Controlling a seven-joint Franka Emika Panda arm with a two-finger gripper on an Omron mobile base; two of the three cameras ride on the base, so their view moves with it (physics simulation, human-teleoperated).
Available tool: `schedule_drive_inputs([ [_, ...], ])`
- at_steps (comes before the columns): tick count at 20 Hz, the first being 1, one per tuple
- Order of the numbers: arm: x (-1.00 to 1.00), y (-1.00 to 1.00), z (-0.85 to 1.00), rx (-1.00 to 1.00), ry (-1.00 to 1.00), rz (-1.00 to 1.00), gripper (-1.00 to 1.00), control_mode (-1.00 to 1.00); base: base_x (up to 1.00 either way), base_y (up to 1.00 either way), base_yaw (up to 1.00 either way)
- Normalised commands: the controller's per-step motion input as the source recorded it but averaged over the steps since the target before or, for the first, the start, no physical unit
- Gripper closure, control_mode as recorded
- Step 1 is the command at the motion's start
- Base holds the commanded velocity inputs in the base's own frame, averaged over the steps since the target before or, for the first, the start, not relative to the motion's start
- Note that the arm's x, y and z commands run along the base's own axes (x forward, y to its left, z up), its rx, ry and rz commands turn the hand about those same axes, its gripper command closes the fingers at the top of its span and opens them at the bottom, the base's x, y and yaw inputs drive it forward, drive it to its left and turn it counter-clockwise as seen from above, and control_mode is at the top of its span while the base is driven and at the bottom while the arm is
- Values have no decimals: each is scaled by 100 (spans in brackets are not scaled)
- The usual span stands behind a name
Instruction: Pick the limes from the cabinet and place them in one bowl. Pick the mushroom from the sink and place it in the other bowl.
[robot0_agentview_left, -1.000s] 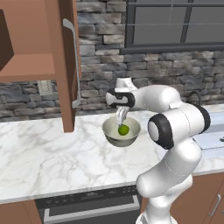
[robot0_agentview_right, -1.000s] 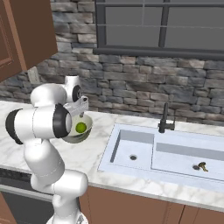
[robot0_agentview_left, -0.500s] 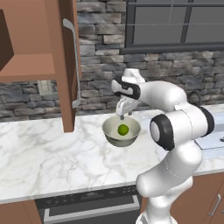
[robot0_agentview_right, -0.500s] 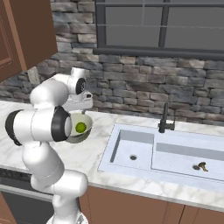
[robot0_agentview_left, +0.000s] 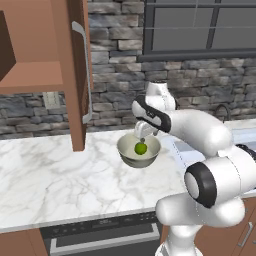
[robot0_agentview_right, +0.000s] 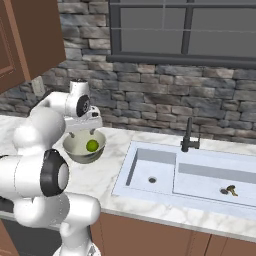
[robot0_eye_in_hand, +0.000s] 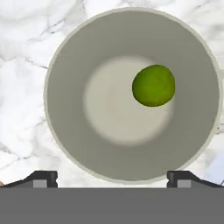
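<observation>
**One lime in the cream-grey bowl, gripper spread above it**

We take the cream-grey bowl (robot0_agentview_left: 138, 150) as our landmark. It stands on the marble tabletop (robot0_agentview_left: 55, 175), with bare marble all around its rim and its widest free stretch toward the cabinet side. One bright green lime (robot0_eye_in_hand: 153, 85) lies inside it, off the centre of the pale floor and resting toward the sloping wall; from the right base view the same lime (robot0_agentview_right: 92, 145) sits low in the bowl.

Our gripper (robot0_agentview_left: 143, 132) hangs just above the bowl's rim, fingers spread wide and holding nothing. In the hand view the two dark fingertips (robot0_eye_in_hand: 42, 178) stand outside the rim's near edge, well apart from the lime.

To the bowl's left, the cabinet (robot0_agentview_left: 45, 60) hangs over the tabletop with its door (robot0_agentview_left: 77, 75) swung open; the door's lower edge and silver bar handle (robot0_agentview_left: 85, 70) reach down near the bowl's height, narrowing the room on that side.

To the bowl's right, the sink (robot0_agentview_right: 200, 175) begins just past a strip of marble. The mushroom (robot0_agentview_right: 230, 189) lies on the floor of its far basin, beyond the dark faucet (robot0_agentview_right: 188, 136).
</observation>
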Motion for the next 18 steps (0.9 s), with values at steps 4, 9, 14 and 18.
schedule_drive_inputs([
  [4, -39, 0, 1, -7, -21, -27, -100, -100, 0, 0, 0],
  [9, -29, -2, -10, -4, -9, -37, -100, -100, 0, 0, 0],
  [14, -7, 0, -29, -7, -3, -43, -100, -100, 0, 0, 0],
  [18, -33, -29, -2, 5, 2, -30, -100, -100, 0, 0, 0],
])
